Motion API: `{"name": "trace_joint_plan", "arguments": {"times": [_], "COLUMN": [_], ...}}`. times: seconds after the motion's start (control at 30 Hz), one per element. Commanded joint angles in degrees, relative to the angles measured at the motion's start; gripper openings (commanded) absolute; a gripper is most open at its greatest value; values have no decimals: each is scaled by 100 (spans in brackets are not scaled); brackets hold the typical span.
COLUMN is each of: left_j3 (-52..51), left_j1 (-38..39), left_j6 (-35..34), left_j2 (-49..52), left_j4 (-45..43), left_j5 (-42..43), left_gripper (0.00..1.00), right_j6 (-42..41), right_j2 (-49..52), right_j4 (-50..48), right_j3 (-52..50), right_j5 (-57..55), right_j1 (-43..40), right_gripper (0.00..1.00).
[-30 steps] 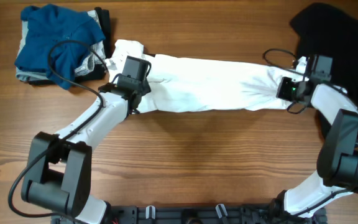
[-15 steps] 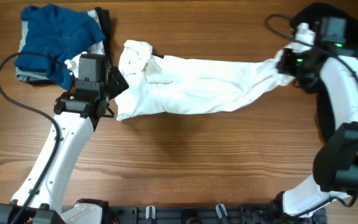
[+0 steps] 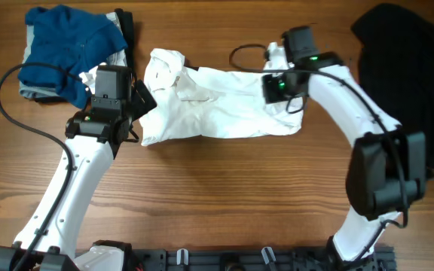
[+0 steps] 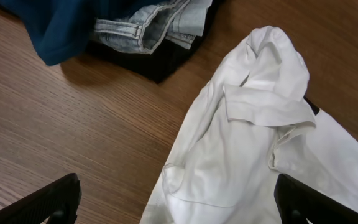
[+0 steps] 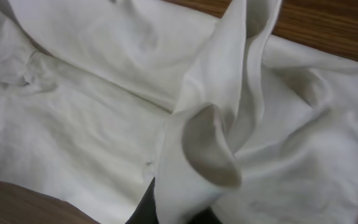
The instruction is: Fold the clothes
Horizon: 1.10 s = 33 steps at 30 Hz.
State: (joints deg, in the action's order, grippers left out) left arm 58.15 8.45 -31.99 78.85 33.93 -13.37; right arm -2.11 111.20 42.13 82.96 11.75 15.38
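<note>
The white T-shirt (image 3: 217,105) lies bunched along the middle of the table, its lettering hidden. It also shows in the left wrist view (image 4: 253,137) and fills the right wrist view (image 5: 104,106). My right gripper (image 3: 276,89) is shut on a fold of the white T-shirt (image 5: 210,155) and holds it over the shirt's right part. My left gripper (image 3: 140,102) is open and empty at the shirt's left edge, its fingers wide apart (image 4: 176,202). A black garment (image 3: 409,60) lies at the far right. A blue garment (image 3: 70,45) tops a pile at the far left.
The left pile also holds grey denim (image 4: 157,25) and black cloth (image 4: 160,62), just behind my left gripper. Bare wooden table (image 3: 224,196) lies in front of the shirt. Each arm's cable loops above the table.
My right gripper has carried the shirt's right end leftwards over the shirt, folding it shorter. My left gripper let go earlier and has stayed put for the last half second.
</note>
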Motion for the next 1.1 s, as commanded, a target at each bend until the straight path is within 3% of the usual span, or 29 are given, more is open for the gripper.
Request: {"name": "trace_joint_plan", "arguments": {"times": [0.0,0.1,0.13,0.17,0.23,0.27,0.37,0.53,0.7,0.9,1.07], "left_j3": [37,37,37,37,35,35,35,35,37,66,319], "left_j1": [-48,-48,-48,-48,-48,-48,-48,-48,-48,-162,-490], "left_j6": [28,28,28,28,28,28,28,33,1589,3209,3862], "left_j2": [-31,-31,-28,-20,0,31,129,354,872,1982,2632], "left_j4": [0,0,0,0,2,0,-2,-26,-682,-1545,-1838], "left_j5": [52,55,52,55,55,63,144,321,1965,2798,2885], "left_gripper": [100,100,100,100,100,100,100,100,100,100,100], "right_j6": [-267,-308,-348,-407,-404,-409,-411,-404,-391,-387,-317], "right_j2": [42,46,46,46,46,44,4,-24,-24,-26,-26], "right_j4": [-205,-315,-341,-369,-396,-387,-223,61,166,262,389], "right_j3": [74,74,74,74,79,101,323,540,540,540,540], "right_j5": [-33,-35,-37,-35,37,151,531,181,-236,-236,-236], "right_j1": [280,442,470,494,509,507,496,481,446,256,232], "right_gripper": [4,7,25,59,91,100,100,95,95,98,100]}}
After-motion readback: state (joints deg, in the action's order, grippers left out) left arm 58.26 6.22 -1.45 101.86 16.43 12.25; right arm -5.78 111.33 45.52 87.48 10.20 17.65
